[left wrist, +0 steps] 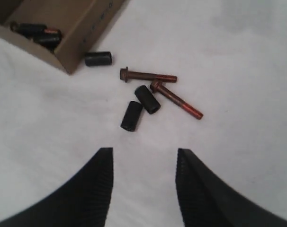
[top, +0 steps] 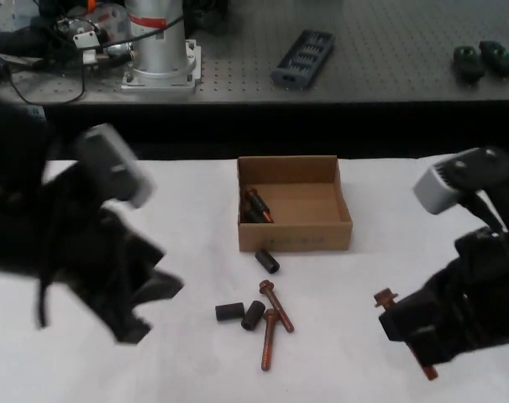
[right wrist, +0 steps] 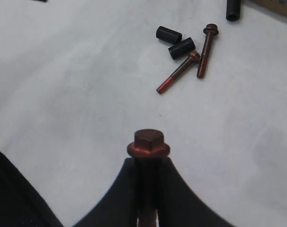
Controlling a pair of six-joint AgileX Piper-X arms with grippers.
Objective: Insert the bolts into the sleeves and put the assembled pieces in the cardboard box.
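Note:
My right gripper (right wrist: 147, 176) is shut on a copper bolt (right wrist: 148, 145), whose hex head sticks out past the fingertips. In the high view that bolt (top: 387, 298) hangs at the right, above the white cloth. My left gripper (left wrist: 143, 182) stands open over the cloth, short of the loose parts. Two bolts (left wrist: 148, 75) (left wrist: 176, 100) and two black sleeves (left wrist: 147, 99) (left wrist: 131, 115) lie together. A third sleeve (left wrist: 98, 58) lies beside the cardboard box (top: 295, 233). Dark assembled pieces (top: 254, 206) rest in the box's left corner.
White cloth (top: 196, 201) covers the near table. Behind it a dark bench carries a metal post (top: 158, 42), cables, a black rack (top: 303, 57) and two green parts (top: 483, 59). The left arm's bulk (top: 61, 235) fills the left side.

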